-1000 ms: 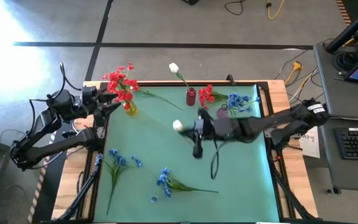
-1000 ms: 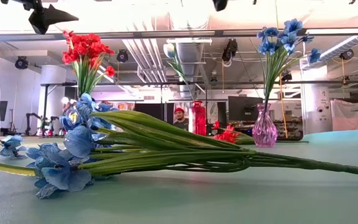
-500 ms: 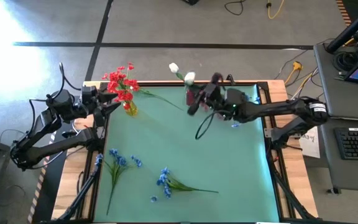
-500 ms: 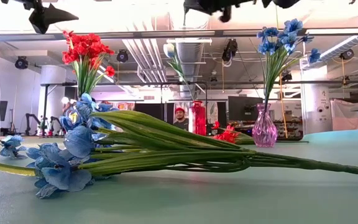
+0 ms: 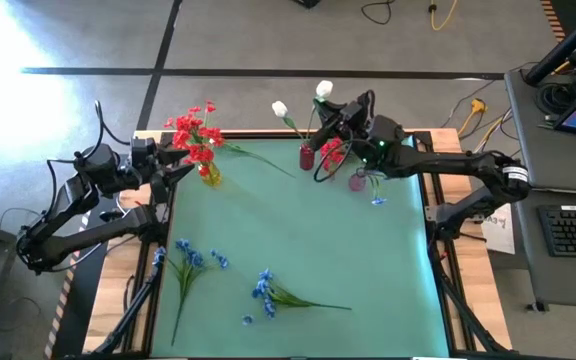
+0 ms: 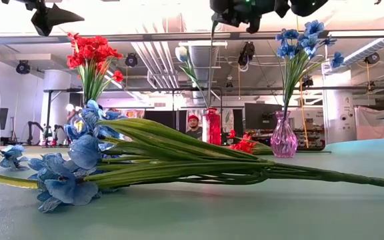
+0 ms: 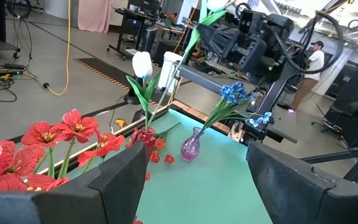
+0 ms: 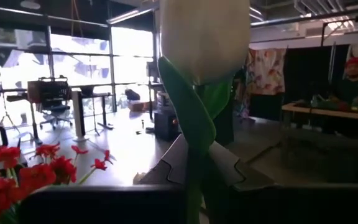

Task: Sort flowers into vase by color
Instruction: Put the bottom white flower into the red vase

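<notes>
The right gripper is clamped on a white flower, holding it above the red vase at the table's far edge, where another white flower stands. The left gripper waits spread wide beside the red flowers. Blue flowers lie on the green mat.

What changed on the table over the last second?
The right claw, shut on a white tulip, carried it from mid-table to the far edge, above the red vase. The left claw, the blue flowers on the mat and all the vases stayed put.
</notes>
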Action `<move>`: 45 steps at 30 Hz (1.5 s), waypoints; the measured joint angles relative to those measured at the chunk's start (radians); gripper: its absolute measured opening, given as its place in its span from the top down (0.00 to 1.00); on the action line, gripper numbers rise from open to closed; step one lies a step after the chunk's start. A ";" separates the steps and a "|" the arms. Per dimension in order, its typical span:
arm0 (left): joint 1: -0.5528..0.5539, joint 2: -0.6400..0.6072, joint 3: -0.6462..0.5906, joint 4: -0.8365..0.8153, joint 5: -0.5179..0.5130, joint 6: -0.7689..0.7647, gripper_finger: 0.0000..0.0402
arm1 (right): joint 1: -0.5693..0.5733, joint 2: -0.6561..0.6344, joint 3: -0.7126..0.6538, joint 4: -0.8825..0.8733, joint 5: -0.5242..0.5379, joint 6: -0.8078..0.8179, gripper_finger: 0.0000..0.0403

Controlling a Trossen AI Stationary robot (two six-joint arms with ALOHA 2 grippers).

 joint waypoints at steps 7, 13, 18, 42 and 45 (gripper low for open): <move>0.000 0.000 0.000 0.001 0.000 0.000 0.34 | -0.005 0.000 0.000 -0.028 -0.001 -0.003 0.96; 0.000 0.000 0.000 0.002 -0.016 0.000 0.34 | -0.005 0.000 0.000 -0.053 -0.001 0.019 0.96; 0.000 0.000 0.000 0.002 -0.016 0.000 0.34 | -0.006 0.000 -0.002 -0.074 0.005 0.020 0.96; 0.000 0.003 0.000 0.003 -0.018 0.010 0.34 | -0.013 0.047 -0.002 -0.091 0.053 0.049 0.96; 0.000 0.003 0.000 0.003 -0.018 0.011 0.34 | -0.019 0.047 -0.002 -0.112 0.071 0.049 0.96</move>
